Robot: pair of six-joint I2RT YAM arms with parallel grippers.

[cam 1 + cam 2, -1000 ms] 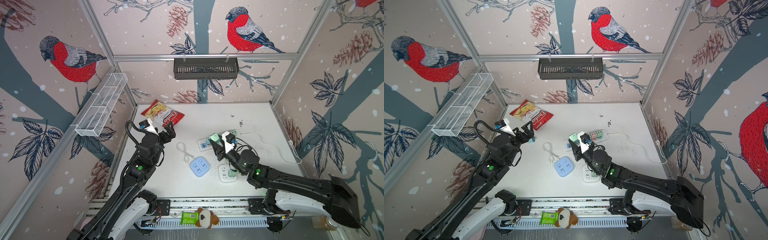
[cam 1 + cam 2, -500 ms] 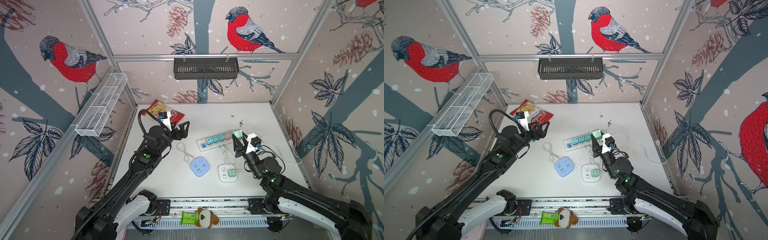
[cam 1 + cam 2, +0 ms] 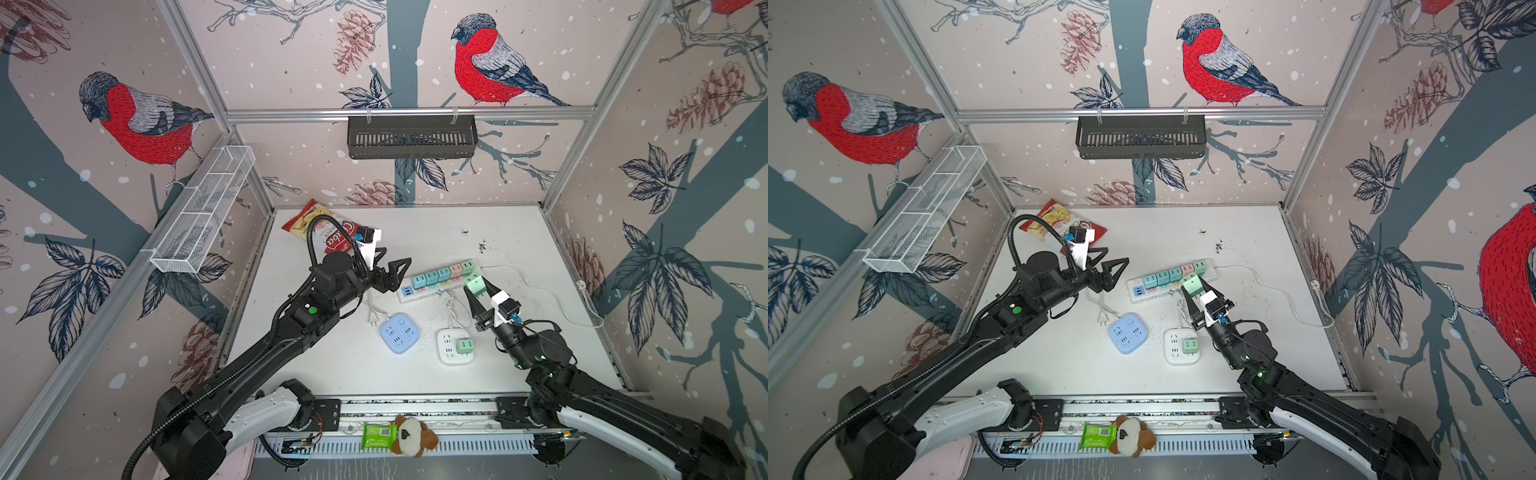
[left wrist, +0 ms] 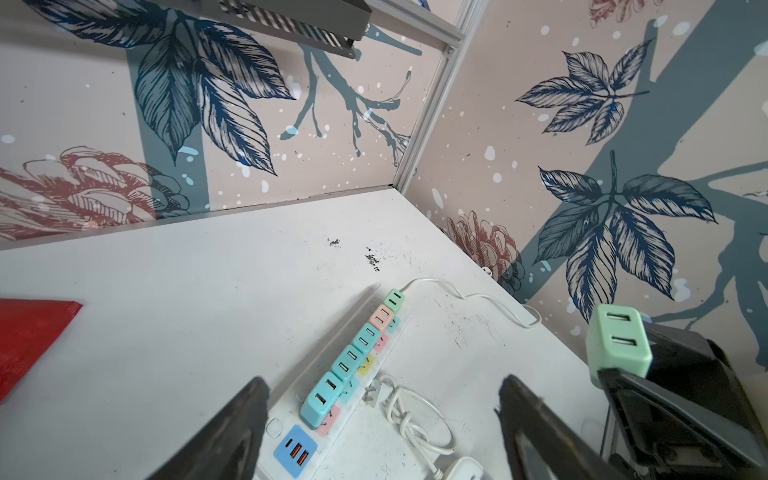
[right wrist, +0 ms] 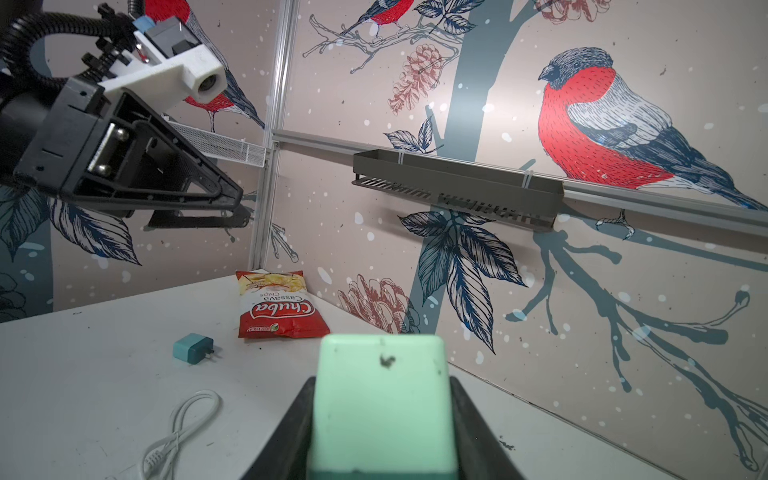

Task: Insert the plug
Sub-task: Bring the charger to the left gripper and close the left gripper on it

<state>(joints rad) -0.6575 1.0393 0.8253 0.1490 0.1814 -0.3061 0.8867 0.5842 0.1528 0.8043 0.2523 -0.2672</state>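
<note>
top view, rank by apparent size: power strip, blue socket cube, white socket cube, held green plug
1. power strip
2. blue socket cube and white socket cube, look alike
3. held green plug

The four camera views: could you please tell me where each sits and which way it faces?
Top views: high over the front edge, looking down on the table; both arms, left claw and right claw show.
Left wrist: behind the open left claw, facing the power strip and far right corner; its fingers show.
Right wrist: behind the right claw, facing the back wall and chips bag; its fingers clamp the mint plug.
Shared: both wrist views show the mint plug.
</note>
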